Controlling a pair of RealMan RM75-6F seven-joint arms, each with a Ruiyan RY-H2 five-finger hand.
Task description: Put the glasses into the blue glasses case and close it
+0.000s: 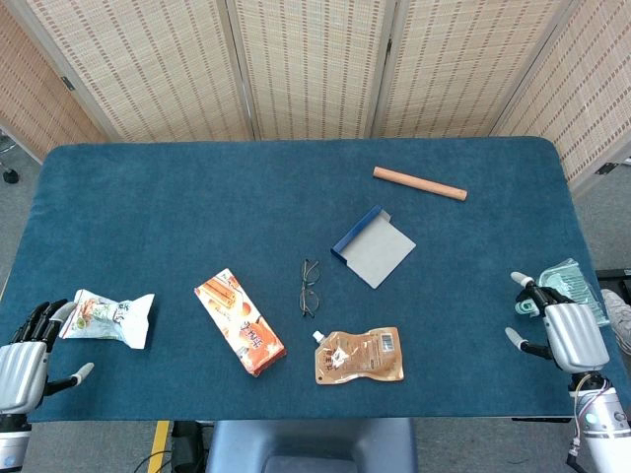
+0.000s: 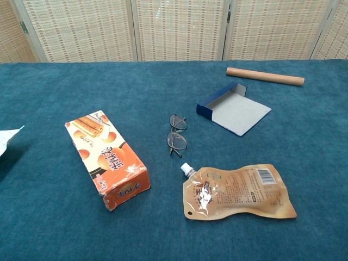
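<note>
At both near corners of the table (image 1: 148, 197) sits a robot hand, neither holding anything: left robot hand (image 1: 25, 360) at the near-left edge w/ fingers apart, tips just beside a white snack packet (image 1: 110, 317); right robot hand (image 1: 557, 325) at the near-right edge, fingers spread and empty, w/ a pale green see-through item (image 1: 572, 281) just behind it, too unclear to name. Both are seen in head view only; chest view shows no hand. Moving inward: glasses (image 2: 176, 133) lie on the blue cloth near table centre, folded by the look of it, lenses stacked front-to-back, well apart from both hands. Blue glasses case (image 2: 235, 107) lies open beyond and to the right of them, grey lining up, blue wall along its left side, nothing inside. Glasses and case are near but not touching. Other stuff: orange biscuit box (image 2: 109, 160) left of the glasses, tan spouted pouch (image 2: 236, 193) in front of them, wooden rod (image 2: 265, 76) at the far side past the case. Progress, as I judge it: nothing done yet. Glasses not grasped, not in case, lid not shut. All steps left: reach, pick up glasses, set them into the open case, fold it closed. Right hand looks the nearer one to the case.
</note>
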